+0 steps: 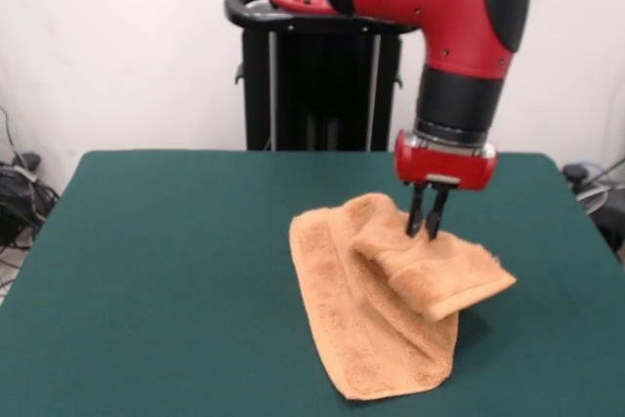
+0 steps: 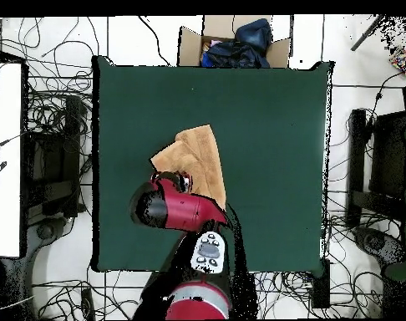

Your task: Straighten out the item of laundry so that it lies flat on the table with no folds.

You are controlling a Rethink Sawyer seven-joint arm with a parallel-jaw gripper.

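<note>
The peach terry towel (image 1: pixel 376 314) lies right of centre on the green table (image 1: pixel 176 271), with one part folded over and raised as a thick flap at its right side. My gripper (image 1: pixel 427 232) comes straight down onto the top of that fold, its fingers close together and pinching the cloth. In the overhead view the towel (image 2: pixel 196 155) shows left of the table's (image 2: pixel 273 142) centre, and the red arm (image 2: pixel 177 209) covers its near end and hides the gripper.
The black pedestal (image 1: pixel 317 75) stands behind the table's far edge. A cardboard box (image 2: pixel 231 46) with dark clothes sits beyond the table's far side in the overhead view. Cables cover the floor around the table.
</note>
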